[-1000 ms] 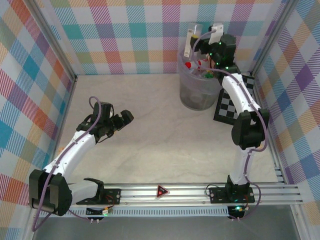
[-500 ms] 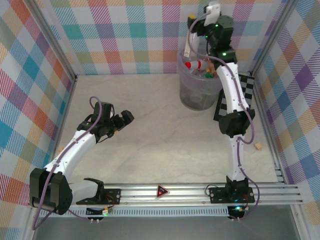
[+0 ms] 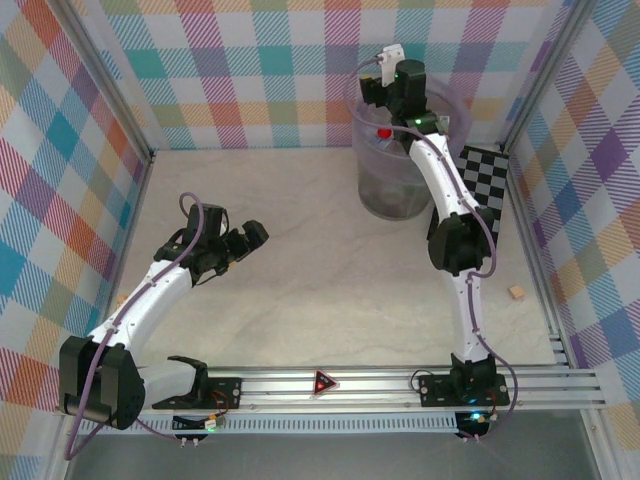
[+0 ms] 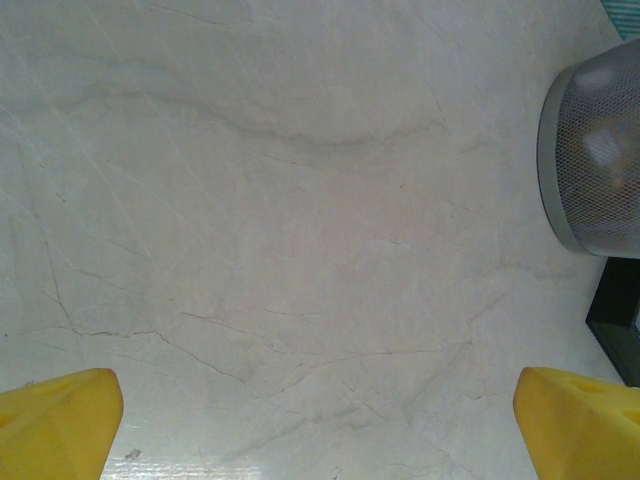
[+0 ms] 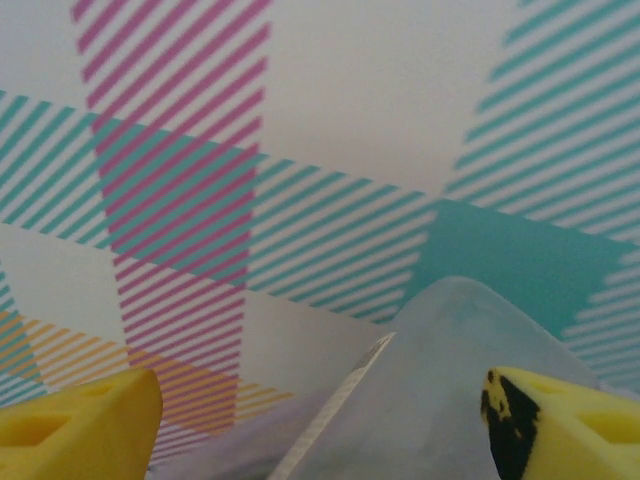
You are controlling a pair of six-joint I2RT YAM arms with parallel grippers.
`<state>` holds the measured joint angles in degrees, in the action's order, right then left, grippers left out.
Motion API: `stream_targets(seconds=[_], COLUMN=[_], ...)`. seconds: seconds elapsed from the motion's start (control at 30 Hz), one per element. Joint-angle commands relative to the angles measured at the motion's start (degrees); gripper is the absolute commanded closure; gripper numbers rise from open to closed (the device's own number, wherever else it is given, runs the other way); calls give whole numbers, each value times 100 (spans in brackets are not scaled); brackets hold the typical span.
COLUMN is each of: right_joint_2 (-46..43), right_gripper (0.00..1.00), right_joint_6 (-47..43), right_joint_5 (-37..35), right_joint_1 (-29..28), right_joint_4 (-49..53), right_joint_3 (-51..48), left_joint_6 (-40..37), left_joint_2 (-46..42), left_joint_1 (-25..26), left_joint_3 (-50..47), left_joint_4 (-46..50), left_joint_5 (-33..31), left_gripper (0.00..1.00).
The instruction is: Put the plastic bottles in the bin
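Observation:
The bin (image 3: pixel 392 185), a tall translucent grey-lilac bucket, stands at the back right of the table. Inside it a bottle's red end (image 3: pixel 383 131) shows near the rim; the other bottles in it are hidden. My right gripper (image 3: pixel 376 92) hangs over the bin's far left rim. In the right wrist view it (image 5: pixel 320 430) is open, with nothing between its yellow fingertips (image 5: pixel 85 420) and the bin's rim and liner (image 5: pixel 440 400) just below. My left gripper (image 3: pixel 250 238) is open above bare table at the left (image 4: pixel 320 420). The bin's base (image 4: pixel 592 160) is at the right of that view.
A black-and-white chequered board (image 3: pixel 487 178) lies right of the bin, and its dark edge (image 4: pixel 615 330) shows in the left wrist view. A small wooden block (image 3: pixel 516 292) sits near the right wall. Plaid walls enclose the table on three sides.
The right arm swung left across the top of the bin. The clear yellow-capped bottle it held is gone from its fingers. The left arm has not moved.

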<state>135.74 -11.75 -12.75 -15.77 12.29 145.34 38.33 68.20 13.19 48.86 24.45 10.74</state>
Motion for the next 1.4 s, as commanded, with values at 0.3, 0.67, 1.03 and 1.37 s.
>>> stream_targets(seconds=[0.3, 0.67, 1.03, 1.37], right_joint_2=[-1261, -1441, -500, 38], right_gripper=[34, 36, 22, 32], right_joint_6=[1717, 1874, 2068, 1776], right_joint_5=[-378, 212, -51, -809], right_joint_1=[444, 485, 352, 352], right_joint_4=[1011, 1359, 1451, 1505], right_joint_3=[-1069, -1102, 301, 653], left_joint_6=[35, 16, 31, 23], left_joint_2=[12, -72, -39, -101], left_joint_1=[-80, -80, -80, -80], left_joint_3=[-52, -81, -62, -89], left_joint_4=[-240, -232, -333, -374], left_joint_5=[151, 156, 213, 242], left_gripper=[0, 0, 0, 0])
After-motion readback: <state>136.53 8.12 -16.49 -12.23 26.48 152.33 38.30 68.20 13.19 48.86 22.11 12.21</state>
